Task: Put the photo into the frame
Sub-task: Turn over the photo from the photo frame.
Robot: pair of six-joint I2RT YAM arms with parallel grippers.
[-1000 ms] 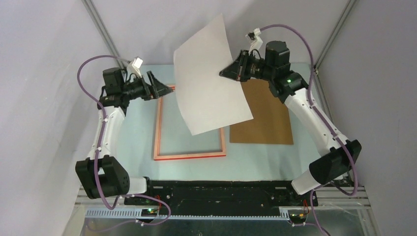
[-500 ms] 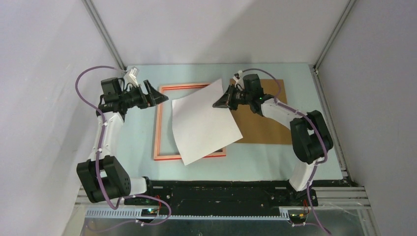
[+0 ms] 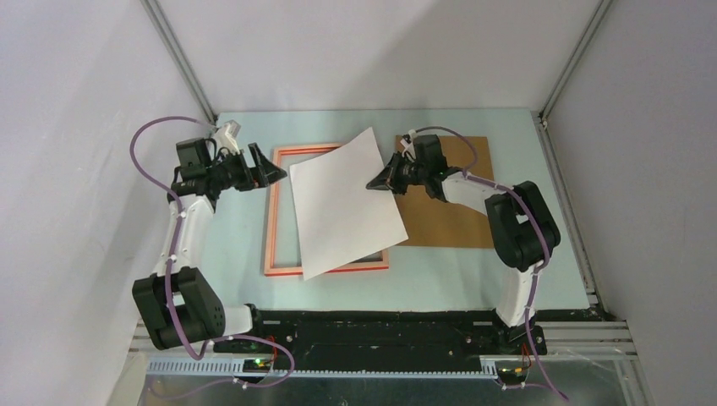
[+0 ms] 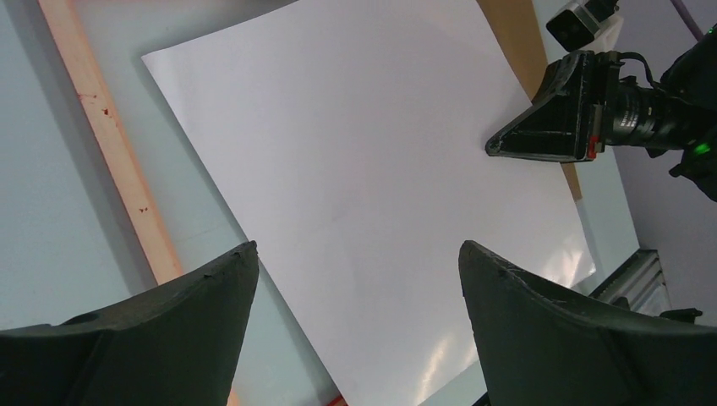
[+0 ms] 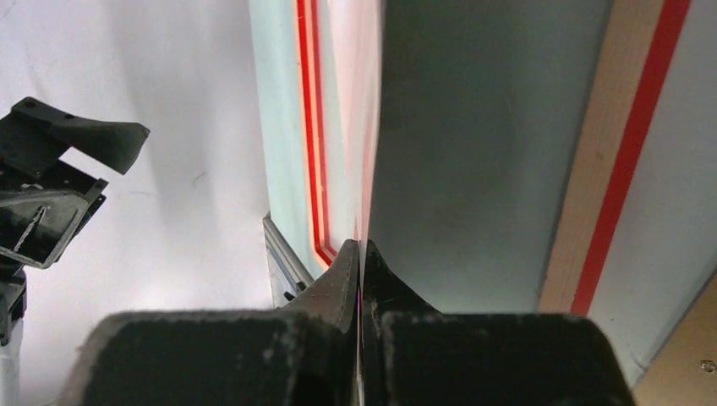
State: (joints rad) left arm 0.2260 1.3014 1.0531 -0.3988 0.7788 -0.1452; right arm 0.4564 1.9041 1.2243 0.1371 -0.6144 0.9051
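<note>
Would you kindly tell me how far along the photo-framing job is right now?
Done: the photo is over the frame, white back up. In hand: the right end effector is shut on its right edge, and the sheet is skewed, its near corner past the frame's near rail. Left: square it into the opening and release. The left end effector is open, holding nothing.

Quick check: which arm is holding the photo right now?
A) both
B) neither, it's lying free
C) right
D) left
C: the right gripper has its jaws shut on the right edge of the photo. The left gripper has its jaws wide open and holds nothing.
</note>
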